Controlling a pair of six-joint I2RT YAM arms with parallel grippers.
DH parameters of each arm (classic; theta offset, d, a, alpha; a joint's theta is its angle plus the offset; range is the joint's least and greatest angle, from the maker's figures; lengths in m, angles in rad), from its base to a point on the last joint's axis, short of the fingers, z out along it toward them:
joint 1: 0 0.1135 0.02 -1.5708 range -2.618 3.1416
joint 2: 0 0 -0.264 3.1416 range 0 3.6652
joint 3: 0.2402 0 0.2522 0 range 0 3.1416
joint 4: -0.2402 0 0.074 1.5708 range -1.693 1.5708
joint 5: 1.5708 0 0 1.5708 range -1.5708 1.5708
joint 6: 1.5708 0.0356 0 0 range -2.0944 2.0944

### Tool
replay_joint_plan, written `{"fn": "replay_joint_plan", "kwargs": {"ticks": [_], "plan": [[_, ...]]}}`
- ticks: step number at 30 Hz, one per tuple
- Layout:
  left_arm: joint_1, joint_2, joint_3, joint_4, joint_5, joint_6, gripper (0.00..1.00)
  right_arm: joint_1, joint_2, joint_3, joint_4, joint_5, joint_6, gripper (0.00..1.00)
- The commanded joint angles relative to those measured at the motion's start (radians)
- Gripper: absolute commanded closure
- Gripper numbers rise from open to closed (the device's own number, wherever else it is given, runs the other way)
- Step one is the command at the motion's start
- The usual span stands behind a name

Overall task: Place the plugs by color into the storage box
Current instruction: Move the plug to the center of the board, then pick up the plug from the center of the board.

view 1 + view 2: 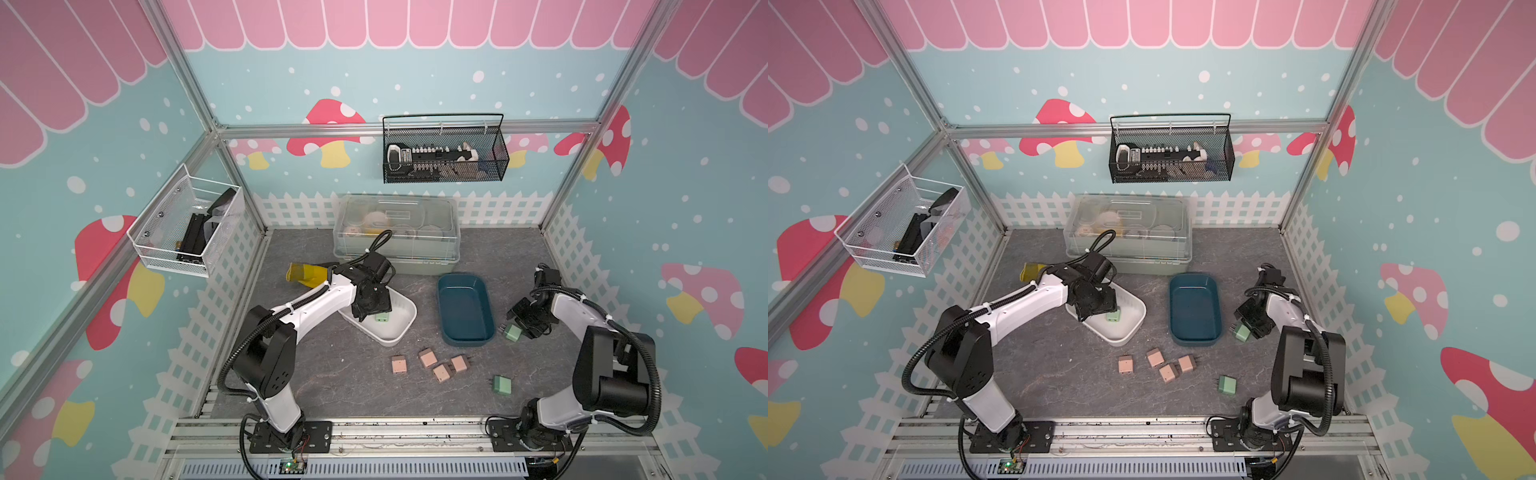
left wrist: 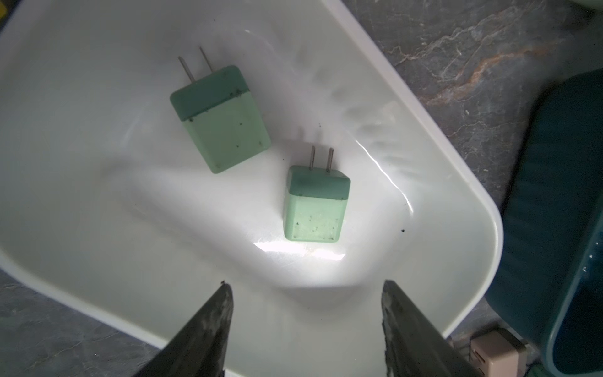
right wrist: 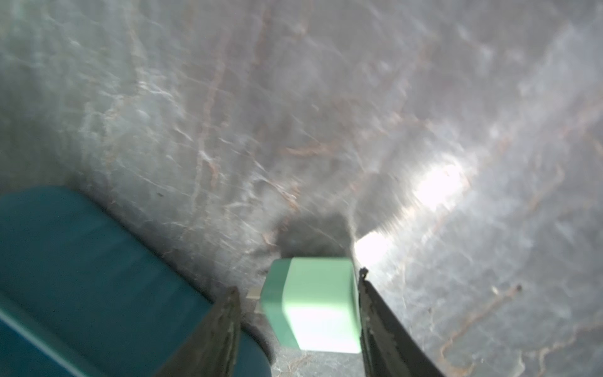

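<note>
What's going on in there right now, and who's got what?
Plugs are being sorted by color. The left gripper hangs open over the white tub, where two green plugs lie. The right gripper has its fingers either side of a third green plug on the table beside the empty teal tub, not clamped. Four pink plugs and one more green plug lie loose on the table.

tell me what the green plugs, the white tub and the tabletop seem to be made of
The green plugs look like matte moulded plastic: flat colour, rounded edges, a darker cap. Their prongs look like bare metal, thin and grey. The white tub seems to be glossy plastic, judging by its bright highlights. The tabletop looks like grey veined stone, possibly only a printed surface.
</note>
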State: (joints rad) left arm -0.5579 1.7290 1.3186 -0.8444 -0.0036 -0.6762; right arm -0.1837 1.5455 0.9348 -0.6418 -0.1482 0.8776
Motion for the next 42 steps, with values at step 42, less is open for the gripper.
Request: {"fn": "replay_joint_plan", "kwargs": {"ticks": [42], "plan": [[-0.036, 0.071, 0.094, 0.021, -0.005, -0.011, 0.31, 0.0, -0.216, -0.178, -0.037, -0.069, -0.277, 0.16]]}}
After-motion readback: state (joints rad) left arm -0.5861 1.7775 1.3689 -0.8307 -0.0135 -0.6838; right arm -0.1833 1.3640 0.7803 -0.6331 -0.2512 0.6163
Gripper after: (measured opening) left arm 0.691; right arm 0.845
